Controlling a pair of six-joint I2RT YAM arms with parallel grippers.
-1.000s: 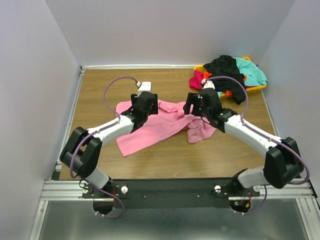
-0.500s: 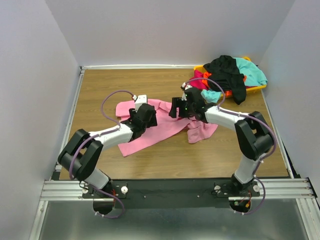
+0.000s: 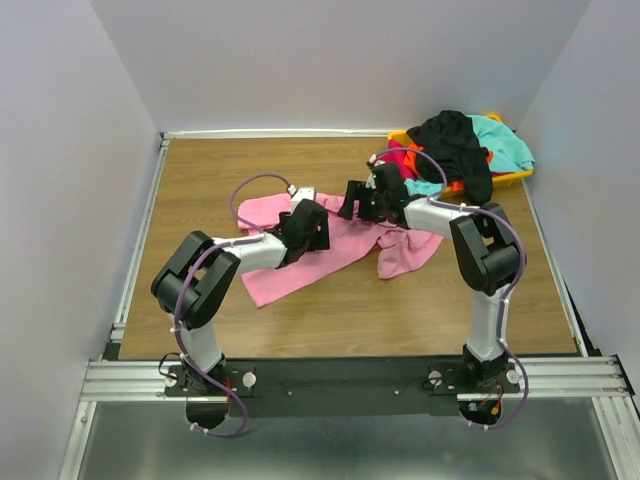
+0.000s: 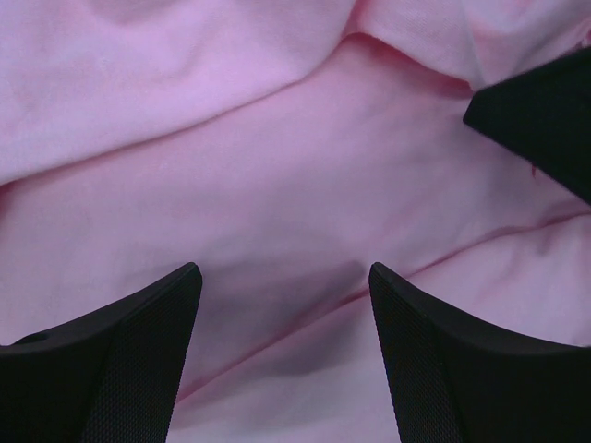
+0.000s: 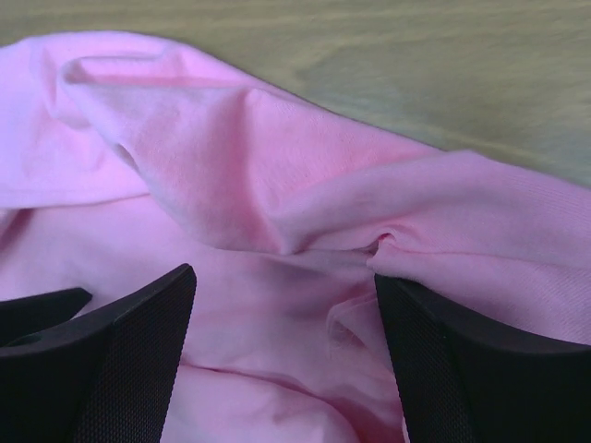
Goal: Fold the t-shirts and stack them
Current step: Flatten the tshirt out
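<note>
The pink t-shirt (image 3: pixel 290 275) is lying crumpled mid-table, other t-shirts (image 3: pixel 455 135) heaped in the far-right bin (image 3: pixel 515 178). The left gripper (image 4: pixel 284 277) and right gripper (image 5: pixel 284 281) are pressing on it, jaws spread and empty, likely seeking folds to pinch flat.

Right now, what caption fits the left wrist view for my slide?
Open left gripper pressing on the wrinkled pink t-shirt.
</note>
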